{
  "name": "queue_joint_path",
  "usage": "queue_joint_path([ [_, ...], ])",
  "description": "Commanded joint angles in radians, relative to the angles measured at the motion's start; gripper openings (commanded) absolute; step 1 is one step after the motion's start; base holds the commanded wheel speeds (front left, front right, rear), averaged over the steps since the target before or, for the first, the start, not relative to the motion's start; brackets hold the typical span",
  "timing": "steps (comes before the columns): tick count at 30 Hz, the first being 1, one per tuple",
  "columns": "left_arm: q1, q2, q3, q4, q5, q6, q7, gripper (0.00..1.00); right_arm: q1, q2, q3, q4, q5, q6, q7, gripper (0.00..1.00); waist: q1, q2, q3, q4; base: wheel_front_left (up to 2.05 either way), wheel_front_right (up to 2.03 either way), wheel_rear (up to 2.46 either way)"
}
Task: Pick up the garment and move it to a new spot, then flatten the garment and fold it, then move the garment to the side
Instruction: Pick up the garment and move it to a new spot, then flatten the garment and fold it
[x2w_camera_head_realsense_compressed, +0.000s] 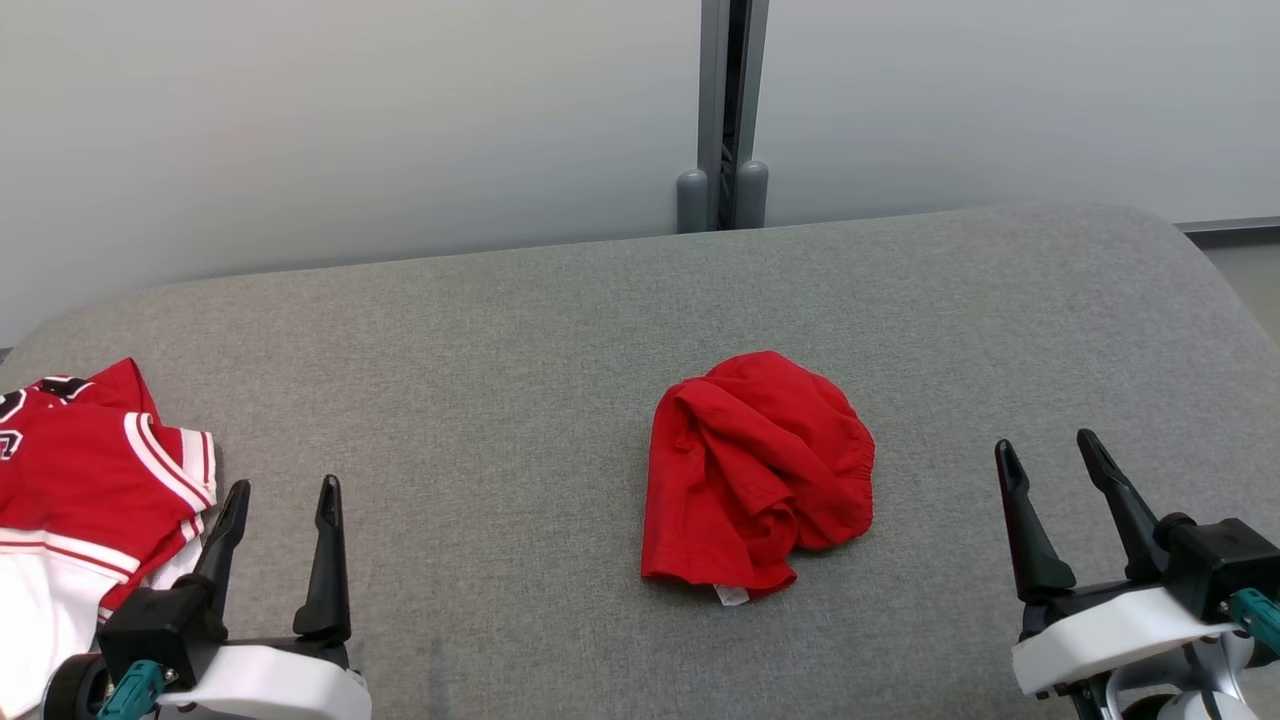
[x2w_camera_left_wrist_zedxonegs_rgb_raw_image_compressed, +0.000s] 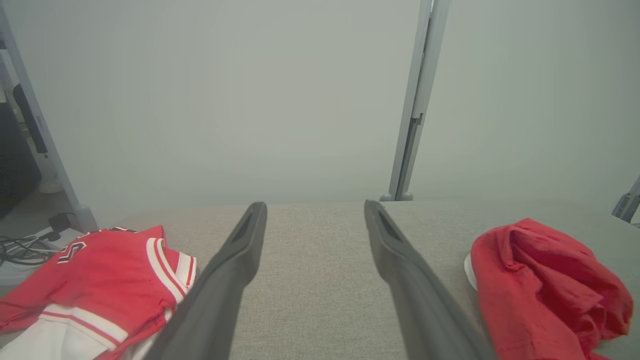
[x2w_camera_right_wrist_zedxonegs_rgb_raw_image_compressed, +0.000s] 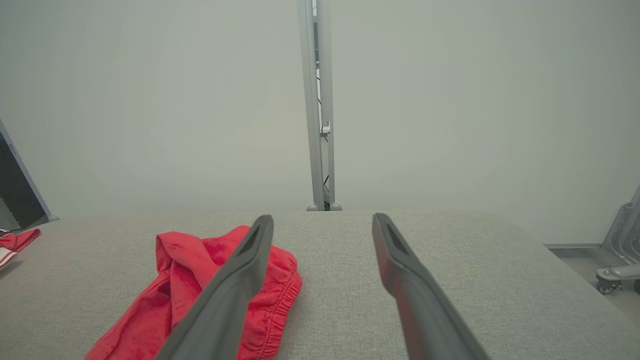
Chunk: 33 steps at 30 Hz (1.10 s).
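Garment (x2w_camera_head_realsense_compressed: 755, 475) lies crumpled, nearer the right end effector (x2w_camera_head_realsense_compressed: 1045, 445), to its left; left end effector (x2w_camera_head_realsense_compressed: 285, 485) farther; both wide, empty.

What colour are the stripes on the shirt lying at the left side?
White stripes on the red jersey, clearest in the left wrist view.

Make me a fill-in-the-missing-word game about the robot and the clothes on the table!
1. The crumpled garment in the middle of the grey table is the colour ____.
2. The left gripper and the right gripper hold nothing, and both are ____.
3. The striped jersey lies closest to the ____ gripper.

Missing words: red, open, left.
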Motion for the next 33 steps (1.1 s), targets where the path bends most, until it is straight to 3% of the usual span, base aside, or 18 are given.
queue_joint_path([
  [1,0.003,0.006,0.004,-0.003,-0.003,0.004,0.001,1.00,0.009,-0.001,0.000,-0.004,-0.004,0.000,0.002,1.00,0.0000,0.0000,0.000,0.000,0.00,0.00,0.00],
  [15,-0.013,0.008,-0.006,-0.015,-0.003,0.015,0.020,1.00,-0.011,-0.002,0.036,-0.004,-0.014,0.000,0.007,1.00,0.0000,0.0000,0.017,0.012,0.00,0.00,0.00],
  [27,-0.131,-0.030,-0.043,0.006,0.006,-0.020,-0.010,1.00,-0.119,-0.077,0.463,0.108,-0.018,0.000,0.093,1.00,0.0000,0.0000,0.170,0.107,0.00,0.00,0.00],
  [33,-0.191,-0.053,-0.063,0.046,0.007,-0.046,-0.038,1.00,-0.192,-0.103,0.520,0.201,-0.059,0.000,0.095,1.00,0.0000,0.0000,0.230,0.150,0.00,0.00,0.00],
])
